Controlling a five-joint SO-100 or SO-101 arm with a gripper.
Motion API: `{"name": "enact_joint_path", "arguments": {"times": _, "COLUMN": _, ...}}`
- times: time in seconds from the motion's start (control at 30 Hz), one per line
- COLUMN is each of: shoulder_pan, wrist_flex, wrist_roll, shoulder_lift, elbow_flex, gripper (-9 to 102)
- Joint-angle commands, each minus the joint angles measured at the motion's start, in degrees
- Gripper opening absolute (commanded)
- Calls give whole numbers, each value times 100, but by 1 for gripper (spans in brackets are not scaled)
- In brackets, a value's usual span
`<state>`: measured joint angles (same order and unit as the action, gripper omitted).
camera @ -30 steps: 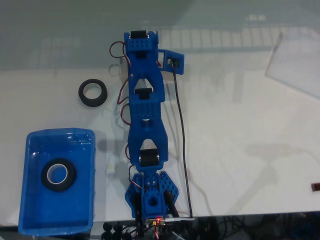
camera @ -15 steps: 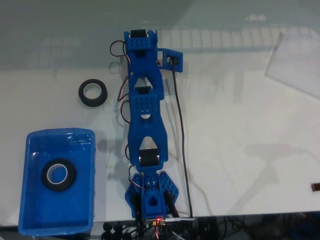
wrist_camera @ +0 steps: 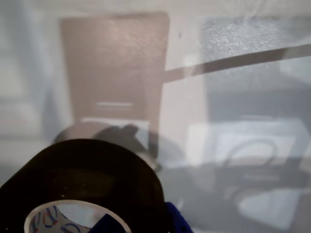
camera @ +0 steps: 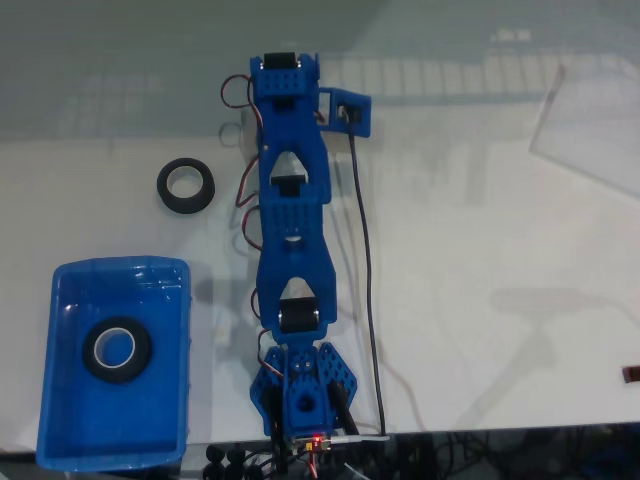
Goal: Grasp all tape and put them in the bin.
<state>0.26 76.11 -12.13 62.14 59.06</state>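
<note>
A glossy blue bin (camera: 60, 400) with rounded corners holds one matte black tape ring (camera: 117, 350) with a pale core; a second ring (camera: 186, 186) lies on the smooth white counter (camera: 480, 250) beyond the bin. In the wrist view a third roll (wrist_camera: 97, 179) looms close, with a blue jaw tip at its lower edge; the jaws clamp it.

One tape roll (camera: 117, 350) in bin (camera: 60, 400)
</note>
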Motion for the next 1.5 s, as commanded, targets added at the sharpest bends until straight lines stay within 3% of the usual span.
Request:
{"name": "enact_joint_path", "arguments": {"times": 0.0, "shoulder_pan": -185, "wrist_flex": 44, "wrist_roll": 141, "shoulder_lift": 1345, "elbow_flex": 299, "gripper": 0}}
{"name": "enact_joint_path", "arguments": {"times": 0.33, "shoulder_pan": -1652, "wrist_flex": 18, "wrist_roll": 475, "shoulder_lift": 4500, "elbow_flex": 2531, "gripper": 0}}
{"name": "enact_joint_path", "arguments": {"times": 0.63, "shoulder_pan": -4052, "wrist_flex": 53, "wrist_roll": 967, "shoulder_lift": 6618, "elbow_flex": 4456, "gripper": 0}}
{"name": "enact_joint_path", "arguments": {"times": 1.03, "shoulder_pan": -6908, "wrist_flex": -88, "wrist_roll": 1521, "shoulder_lift": 7374, "elbow_flex": 6003, "gripper": 0}}
{"name": "enact_joint_path", "arguments": {"times": 1.37, "shoulder_pan": -7541, "wrist_flex": -325, "wrist_roll": 1406, "shoulder_lift": 7752, "elbow_flex": 6478, "gripper": 1}}
{"name": "enact_joint_path", "arguments": {"times": 1.47, "shoulder_pan": -7532, "wrist_flex": -352, "wrist_roll": 1433, "shoulder_lift": 7778, "elbow_flex": 6478, "gripper": 10}}
